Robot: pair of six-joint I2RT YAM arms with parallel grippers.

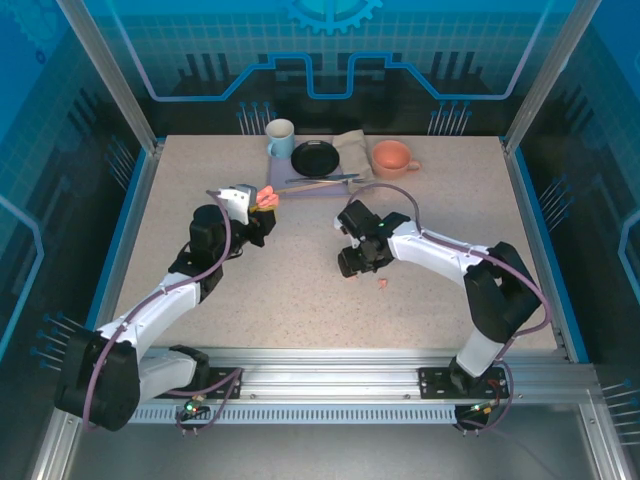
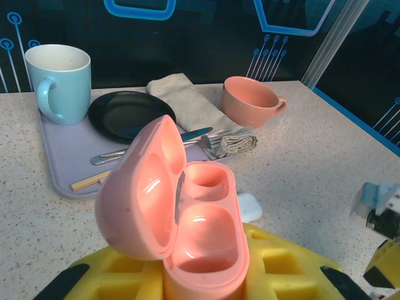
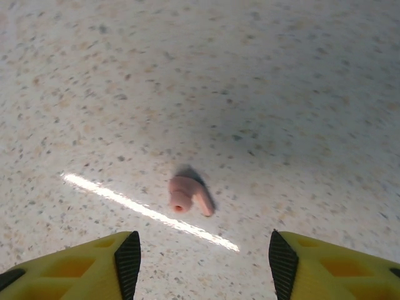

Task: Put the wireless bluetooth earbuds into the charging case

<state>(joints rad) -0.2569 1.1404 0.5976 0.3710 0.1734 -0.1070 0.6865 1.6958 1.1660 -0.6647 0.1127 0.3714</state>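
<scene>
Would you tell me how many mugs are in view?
2: a blue mug on the tray's far-left corner, a pink mug on the table right of the napkin. None looks hidden.

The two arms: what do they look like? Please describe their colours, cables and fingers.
Both the left arm and the right arm have white link covers between black joint housings, and black bases. A purple cable runs loosely along each arm. The fingers are yellow with moulded cut-outs and carry black pads on their inner faces.
</scene>
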